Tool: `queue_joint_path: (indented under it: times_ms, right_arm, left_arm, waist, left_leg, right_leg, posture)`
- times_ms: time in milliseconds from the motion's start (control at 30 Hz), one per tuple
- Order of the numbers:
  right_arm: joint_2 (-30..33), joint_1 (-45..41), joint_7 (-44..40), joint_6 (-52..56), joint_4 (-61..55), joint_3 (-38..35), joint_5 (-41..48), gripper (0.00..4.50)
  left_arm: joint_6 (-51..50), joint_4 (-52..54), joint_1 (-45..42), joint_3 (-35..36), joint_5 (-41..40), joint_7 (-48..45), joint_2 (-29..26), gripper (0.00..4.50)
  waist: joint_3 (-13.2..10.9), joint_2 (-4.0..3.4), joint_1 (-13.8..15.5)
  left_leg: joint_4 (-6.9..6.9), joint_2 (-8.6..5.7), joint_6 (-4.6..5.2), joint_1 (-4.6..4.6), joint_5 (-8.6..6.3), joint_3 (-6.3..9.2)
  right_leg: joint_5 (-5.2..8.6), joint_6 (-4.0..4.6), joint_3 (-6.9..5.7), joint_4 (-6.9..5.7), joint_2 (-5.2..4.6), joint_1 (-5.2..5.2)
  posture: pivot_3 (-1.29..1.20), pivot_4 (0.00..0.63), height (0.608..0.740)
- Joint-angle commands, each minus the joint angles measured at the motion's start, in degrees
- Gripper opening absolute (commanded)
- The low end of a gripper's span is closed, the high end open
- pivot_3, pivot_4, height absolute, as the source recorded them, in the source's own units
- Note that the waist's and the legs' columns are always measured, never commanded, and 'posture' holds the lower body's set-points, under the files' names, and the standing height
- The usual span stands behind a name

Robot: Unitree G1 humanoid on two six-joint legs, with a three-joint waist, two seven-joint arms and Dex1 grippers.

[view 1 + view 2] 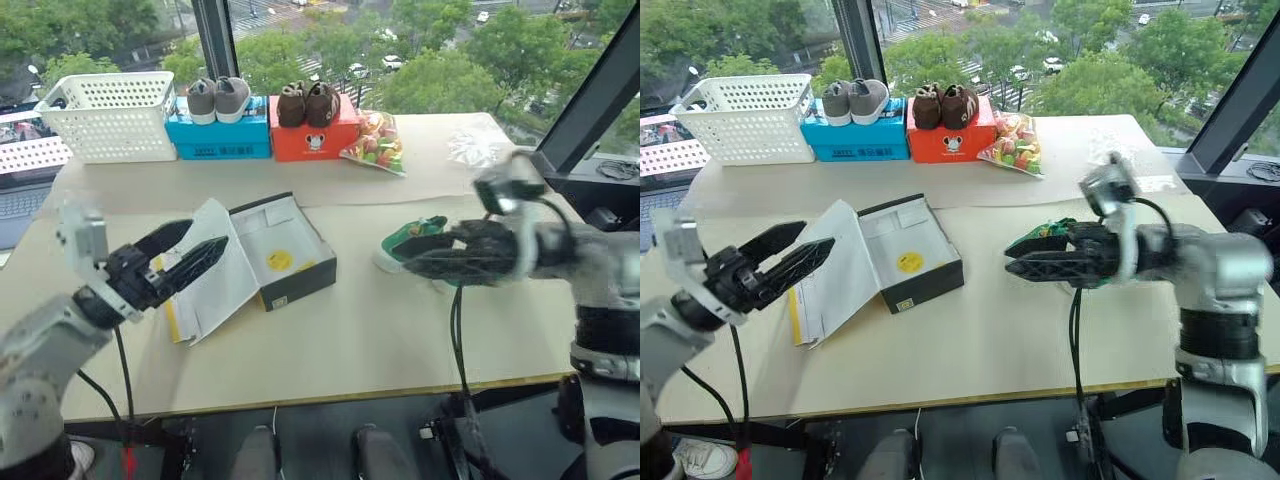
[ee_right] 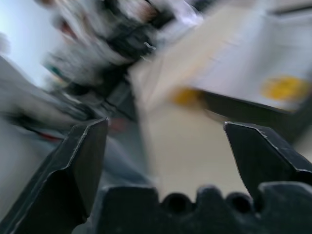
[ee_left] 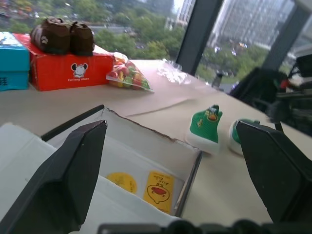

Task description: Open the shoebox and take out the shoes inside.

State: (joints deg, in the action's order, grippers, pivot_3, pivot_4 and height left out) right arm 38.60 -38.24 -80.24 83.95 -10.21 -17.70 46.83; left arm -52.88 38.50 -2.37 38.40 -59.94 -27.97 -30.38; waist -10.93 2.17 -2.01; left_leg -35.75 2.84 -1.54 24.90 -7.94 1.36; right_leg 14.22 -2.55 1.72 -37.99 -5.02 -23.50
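Note:
The shoebox (image 1: 300, 284) lies open at mid-table, black-sided and white inside with a yellow sticker on its floor. Its lid (image 1: 215, 275) is folded out flat toward the left. To the right of the box the green shoes stand on the table, one shoe (image 3: 205, 124) beside the other (image 3: 240, 132). My right gripper (image 1: 1012, 257) hangs open and empty in front of them, pointing left and partly covering them. On the left, my left gripper (image 1: 202, 240) is open and empty, held above the lid and pointing at the box.
Along the back edge stand a white basket (image 1: 110, 115), a blue box (image 1: 220, 138) topped with grey shoes, an orange-red box (image 1: 312, 138) topped with brown shoes, and a bag of coloured sweets (image 1: 375, 145). A laptop (image 1: 20, 200) sits far left.

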Motion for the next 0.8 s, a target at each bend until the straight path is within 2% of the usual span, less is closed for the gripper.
queue_joint_path:
  times_ms: [33,167,233,300,433,533,667,800]
  right_arm:
    - [-4.3,8.9,12.2,5.1,-8.4,-7.9,2.0,4.45]
    - [-10.8,16.2,24.0,1.1,-13.8,-11.9,0.0,4.45]
    - [-19.2,19.2,38.4,-12.1,-14.1,-13.2,-9.1,4.45]
    - [-24.0,21.8,50.4,-24.2,-14.2,-13.3,-18.5,4.45]
    - [-24.6,33.9,56.1,-42.3,-18.8,-5.7,-30.5,4.45]
    - [-25.5,41.3,58.0,-50.6,-20.7,-1.0,-34.8,4.45]
    - [-26.8,46.7,61.1,-59.2,-20.8,4.1,-39.6,4.45]
    - [-27.5,48.4,64.6,-64.2,-19.4,6.2,-42.7,4.45]
  left_arm:
    - [2.2,6.4,8.7,0.5,-0.8,2.7,1.6,4.5]
    - [9.4,8.2,13.6,-1.3,6.2,7.6,6.7,4.5]
    - [14.6,8.8,17.3,-5.8,15.3,11.9,11.2,4.5]
    - [19.4,8.2,20.4,-9.6,22.6,14.2,14.6,4.5]
    - [30.4,5.5,26.2,-15.8,34.5,15.4,19.0,4.5]
    - [36.2,4.0,30.3,-19.6,39.8,16.3,22.3,4.5]
    - [41.1,4.1,32.4,-25.2,46.3,18.6,25.0,4.5]
    - [44.7,1.4,32.0,-27.4,50.3,19.8,25.8,4.5]
  waist:
    - [0.2,0.26,0.2]
    - [0.2,0.18,1.0]
    - [0.6,0.17,1.2]
    - [0.9,0.17,1.1]
    - [1.1,0.01,1.8]
    - [1.3,-0.15,1.5]
    - [1.3,-0.2,0.7]
    - [1.3,-0.21,0.8]
  left_leg:
    - [0.01,0.01,-0.06,-0.28,-0.06,-0.01]
    - [-0.17,0.0,-0.65,-0.51,-0.43,-0.15]
    - [-0.16,-0.02,-0.67,-0.49,-0.44,-0.2]
    - [-0.19,0.03,-0.67,-0.6,-0.45,-0.19]
    - [-0.12,-0.1,-0.68,-0.06,-0.44,-0.33]
    - [-0.07,-0.08,-0.61,-0.04,-0.46,-0.43]
    - [-0.04,-0.02,-0.51,-0.07,-0.55,-0.56]
    - [-0.06,-0.01,-0.65,-0.18,-0.65,-0.58]
  right_leg:
    - [0.02,0.02,-0.02,0.18,0.0,0.31]
    - [0.39,0.02,0.11,0.5,-0.06,0.52]
    - [0.26,0.01,0.21,0.62,-0.04,0.5]
    - [0.13,-0.07,0.32,0.91,0.07,0.69]
    - [0.04,-0.2,0.46,1.08,-0.04,0.28]
    - [0.11,-0.08,0.55,1.13,-0.03,0.29]
    - [0.32,-0.31,0.68,1.15,-0.02,0.24]
    - [0.31,-0.3,0.67,1.16,-0.08,0.26]
  posture:
    - [0.0,0.15,0.74]
    - [0.0,0.15,0.74]
    - [0.0,0.15,0.74]
    - [0.0,0.15,0.74]
    - [0.0,0.15,0.74]
    - [0.0,0.15,0.74]
    - [0.0,0.15,0.74]
    - [0.0,0.15,0.74]
